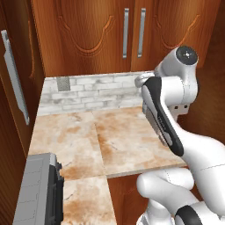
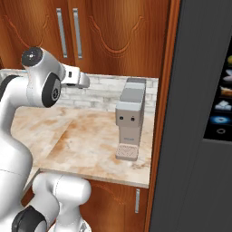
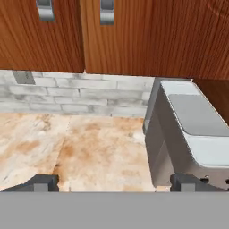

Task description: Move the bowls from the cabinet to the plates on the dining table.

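Closed reddish-brown wooden wall cabinet (image 1: 132, 35) with silver bar handles (image 1: 126, 33) above the marble surface (image 1: 110, 140); bowls presumably inside. End effector (image 3: 114, 182), fingers apart and empty, should rise squarely to one handle, avoiding the grey coffee machine (image 2: 130, 118) at right.

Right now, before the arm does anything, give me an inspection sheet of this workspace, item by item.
Surface: marbled stone counter, seamed, backed by white brick.
Job's things: cabinet above the counter, both doors shut, silver bar handles side by side. Bowls, plates and dining table: nothing seen.
Clutter: grey coffee machine upright on the counter's right; grey appliance at the near left edge.
Hand: hand faces the backsplash, fingertips wide apart, nothing between them.
Cables: nothing seen.
Surroundings: wall outlet in the brick; tall dark unit to the right.
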You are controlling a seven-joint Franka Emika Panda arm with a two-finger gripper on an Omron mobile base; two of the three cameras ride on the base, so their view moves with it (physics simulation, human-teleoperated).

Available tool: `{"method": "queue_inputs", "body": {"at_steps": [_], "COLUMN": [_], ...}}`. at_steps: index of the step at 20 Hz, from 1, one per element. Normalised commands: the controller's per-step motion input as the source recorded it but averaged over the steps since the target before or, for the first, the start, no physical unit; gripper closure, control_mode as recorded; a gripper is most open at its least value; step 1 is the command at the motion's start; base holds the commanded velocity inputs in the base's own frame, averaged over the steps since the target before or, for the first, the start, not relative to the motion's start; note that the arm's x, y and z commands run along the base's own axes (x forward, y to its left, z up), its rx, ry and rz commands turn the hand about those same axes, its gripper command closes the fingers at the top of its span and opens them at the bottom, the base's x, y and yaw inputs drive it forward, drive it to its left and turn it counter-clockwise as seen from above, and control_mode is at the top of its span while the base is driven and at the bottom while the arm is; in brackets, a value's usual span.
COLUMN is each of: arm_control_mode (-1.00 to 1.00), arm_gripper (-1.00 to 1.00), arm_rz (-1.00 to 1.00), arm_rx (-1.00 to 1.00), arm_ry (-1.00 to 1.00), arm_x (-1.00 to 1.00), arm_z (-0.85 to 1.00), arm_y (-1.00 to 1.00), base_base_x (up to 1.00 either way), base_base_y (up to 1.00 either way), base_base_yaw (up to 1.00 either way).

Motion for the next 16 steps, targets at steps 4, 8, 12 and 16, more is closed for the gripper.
{"method": "queue_inputs", "body": {"at_steps": [4,8,12,16], "arm_control_mode": [-1.0,-1.0,-1.0,-1.0], "arm_gripper": [-1.0,-1.0,-1.0,-1.0], "arm_rz": [0.0,0.0,0.0,0.03], "arm_rx": [-0.01,0.0,0.0,0.0], "arm_ry": [-0.19,-0.14,-0.13,-0.13], "arm_x": [0.06,0.1,0.16,0.21], "arm_z": [0.39,0.36,0.37,0.42], "arm_y": [0.06,0.04,0.05,0.03], "base_base_x": [0.0,0.0,0.0,0.0], "base_base_y": [0.0,0.0,0.0,0.0], "base_base_yaw": [0.0,0.0,0.0,0.0]}}
